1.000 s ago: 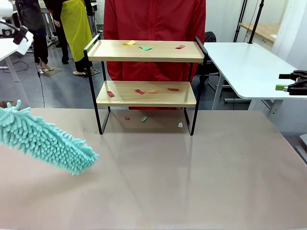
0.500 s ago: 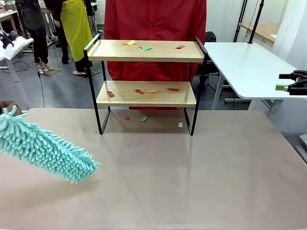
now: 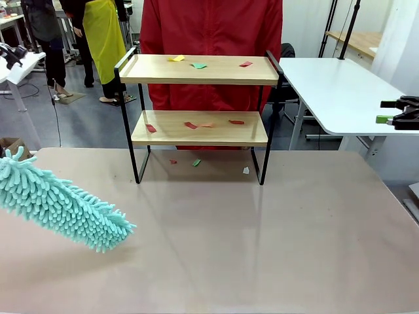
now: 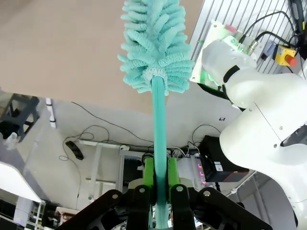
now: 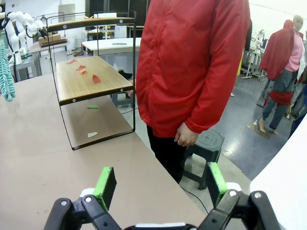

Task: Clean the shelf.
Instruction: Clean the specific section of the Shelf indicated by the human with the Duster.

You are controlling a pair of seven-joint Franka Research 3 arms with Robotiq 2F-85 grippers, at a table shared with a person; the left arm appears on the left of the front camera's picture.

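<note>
Cleaning apparently not begun: scraps (image 3: 198,65) litter both shelf (image 3: 222,72) boards; left claw (image 4: 160,166) clamps duster (image 3: 65,206) well apart from it, right claw (image 5: 160,184) released.

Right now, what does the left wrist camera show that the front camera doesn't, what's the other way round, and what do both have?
Left wrist view: the left gripper shut on the teal duster's handle. Front view: the shelf, coloured paper scraps on both boards and on the tan table under it, a person in red behind, and the open right gripper at the right edge. Both: the duster's fluffy head above that table.
</note>
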